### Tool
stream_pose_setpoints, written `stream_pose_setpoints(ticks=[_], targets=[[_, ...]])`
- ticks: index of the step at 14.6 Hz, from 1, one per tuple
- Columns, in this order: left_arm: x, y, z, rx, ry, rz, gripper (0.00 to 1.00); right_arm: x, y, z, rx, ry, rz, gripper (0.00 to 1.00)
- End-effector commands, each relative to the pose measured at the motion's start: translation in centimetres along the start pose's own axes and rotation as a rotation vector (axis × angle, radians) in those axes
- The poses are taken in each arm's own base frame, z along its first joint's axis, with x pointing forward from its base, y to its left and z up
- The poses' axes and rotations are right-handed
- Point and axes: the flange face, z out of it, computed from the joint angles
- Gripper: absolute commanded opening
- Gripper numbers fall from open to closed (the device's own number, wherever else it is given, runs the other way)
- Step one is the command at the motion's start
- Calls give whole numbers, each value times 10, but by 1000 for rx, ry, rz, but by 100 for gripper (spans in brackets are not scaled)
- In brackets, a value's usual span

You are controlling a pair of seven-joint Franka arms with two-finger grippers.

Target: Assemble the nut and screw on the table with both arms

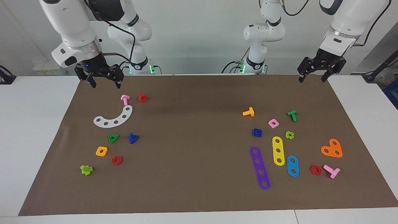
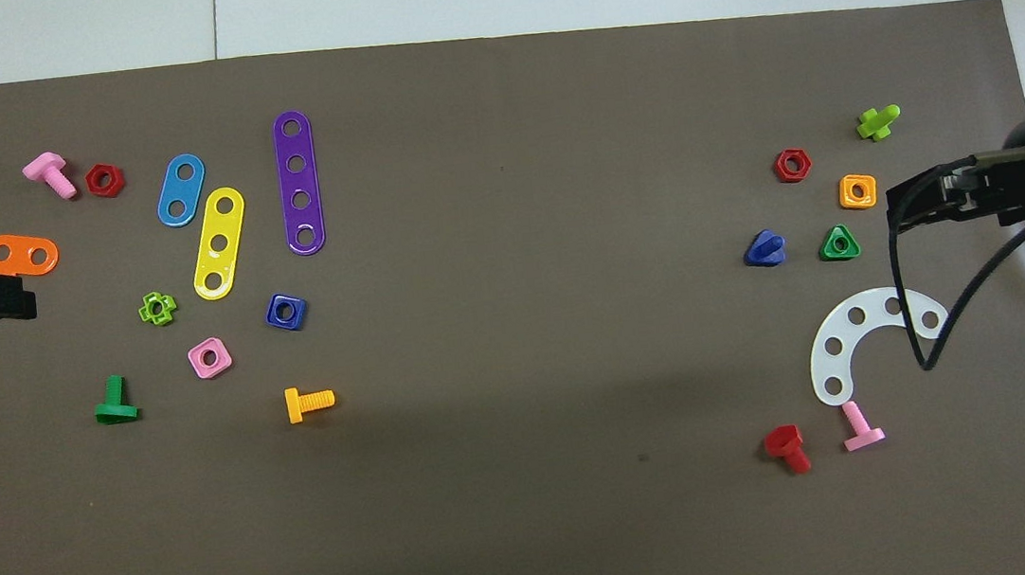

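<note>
Nothing grasped yet; pickup step pending. Nut [image 1: 257, 133] lies on mat at left arm's end of tabletop [image 1: 37, 102], screw [image 1: 133, 137] at right arm's end. Left gripper [image 1: 312, 77] and right gripper [image 1: 105, 81] hang raised, jaws spread, empty. Next: each descends onto own part.

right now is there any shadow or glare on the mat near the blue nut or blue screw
Facing view: soft arm shadows darken the mat along the robots' edge; the nut and the screw lie evenly lit, casting only small shadows. Overhead view: a broad dim band crosses the mat nearest the robots; no glare on nut or screw.
</note>
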Motion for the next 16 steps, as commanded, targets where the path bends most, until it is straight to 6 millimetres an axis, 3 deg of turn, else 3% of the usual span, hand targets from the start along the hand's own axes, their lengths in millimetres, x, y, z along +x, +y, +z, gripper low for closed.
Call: stream_pose_setpoints(ticks=[1,9,12,16], targets=[[-8,-2,-4,-4,-5,0,100,-6,4,0,-7,9,-17,100],[-8,-2,-4,-4,-5,0,100,-2,11,3,33,36,4,100],[-8,-2,-4,-4,-3,0,100,9,10,29,36,69,7,100],[-8,-2,-4,-4,-5,0,100,44,7,83,39,100,11,100]])
